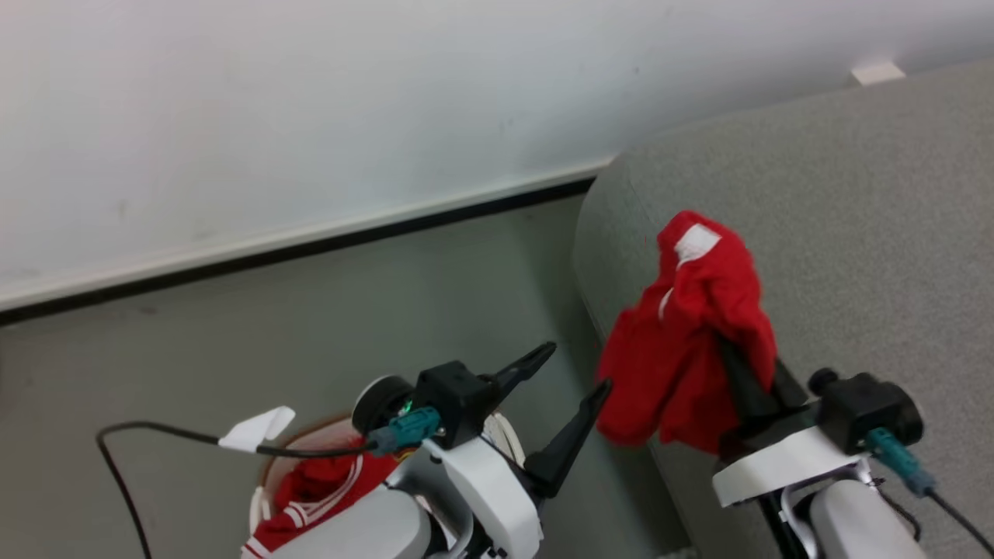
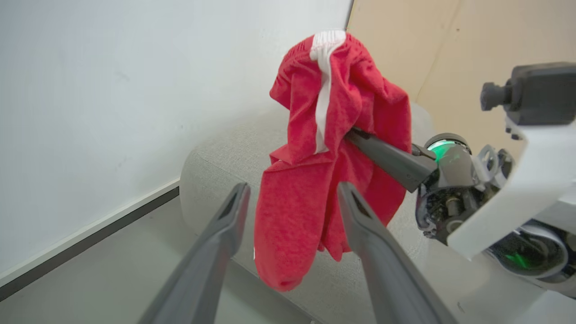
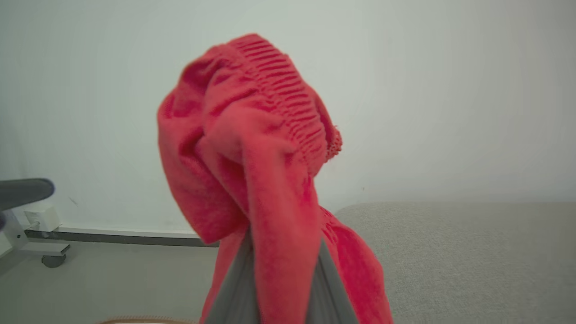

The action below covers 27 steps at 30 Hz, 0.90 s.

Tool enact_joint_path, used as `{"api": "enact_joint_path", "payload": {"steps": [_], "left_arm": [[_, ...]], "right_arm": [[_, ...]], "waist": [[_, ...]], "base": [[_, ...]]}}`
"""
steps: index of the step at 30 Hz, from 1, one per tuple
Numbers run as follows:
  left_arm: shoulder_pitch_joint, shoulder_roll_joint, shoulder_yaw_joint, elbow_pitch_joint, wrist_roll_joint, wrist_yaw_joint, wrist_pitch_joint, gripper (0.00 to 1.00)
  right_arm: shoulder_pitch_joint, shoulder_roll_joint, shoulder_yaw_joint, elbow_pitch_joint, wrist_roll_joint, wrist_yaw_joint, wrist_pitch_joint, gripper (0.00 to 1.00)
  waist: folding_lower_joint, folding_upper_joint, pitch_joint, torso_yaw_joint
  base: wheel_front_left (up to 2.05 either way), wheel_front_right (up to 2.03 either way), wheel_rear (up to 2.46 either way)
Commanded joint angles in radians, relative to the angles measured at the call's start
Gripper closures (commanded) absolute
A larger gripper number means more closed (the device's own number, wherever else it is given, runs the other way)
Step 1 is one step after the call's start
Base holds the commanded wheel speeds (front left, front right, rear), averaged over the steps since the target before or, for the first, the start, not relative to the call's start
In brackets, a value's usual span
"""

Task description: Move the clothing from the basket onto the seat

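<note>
By the white wall stands the big grey sofa [image 1: 854, 233]. The basket [image 1: 256, 505] sits low, with the striped red top [image 1: 318, 485] inside. The plain red garment [image 1: 683, 341] hangs at the sofa's edge, pinched tight by the right gripper [image 1: 734, 365]. The left gripper [image 1: 578, 365] is spread wide, holding nothing.

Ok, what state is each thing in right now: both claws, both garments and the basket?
left claw: open, holding nothing.
right claw: shut on the plain red garment.
plain red garment: held up, hanging crumpled from the right claw by the sofa edge, not laid down.
striped garment: lying bunched in the basket.
basket: on the floor, striped garment inside.
</note>
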Motion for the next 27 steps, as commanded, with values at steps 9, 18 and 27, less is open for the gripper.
{"api": "enact_joint_path", "payload": {"steps": [9,18,27], "left_arm": [[-0.113,0.034,-0.033,-0.062,0.113,-0.040,-0.011,0.00],[-0.219,0.100,-0.019,-0.116,0.176,-0.099,-0.047,0.00],[-0.245,0.121,0.005,-0.106,0.180,-0.109,-0.095,0.00]], "right_arm": [[-0.127,-0.002,-0.238,-0.035,-0.023,-0.002,0.000,1.00],[-0.456,-0.037,-0.539,0.045,-0.134,-0.002,0.011,1.00],[-0.659,-0.088,-0.867,0.184,-0.287,-0.002,0.024,0.80]], "waist": [[-0.0001,-0.0001,0.285,0.026],[-0.0001,-0.0001,0.555,0.102],[-0.0001,-0.0001,0.654,0.161]], "base": [[0.00,0.00,0.00],[0.00,0.00,0.00],[0.00,0.00,0.00]]}}
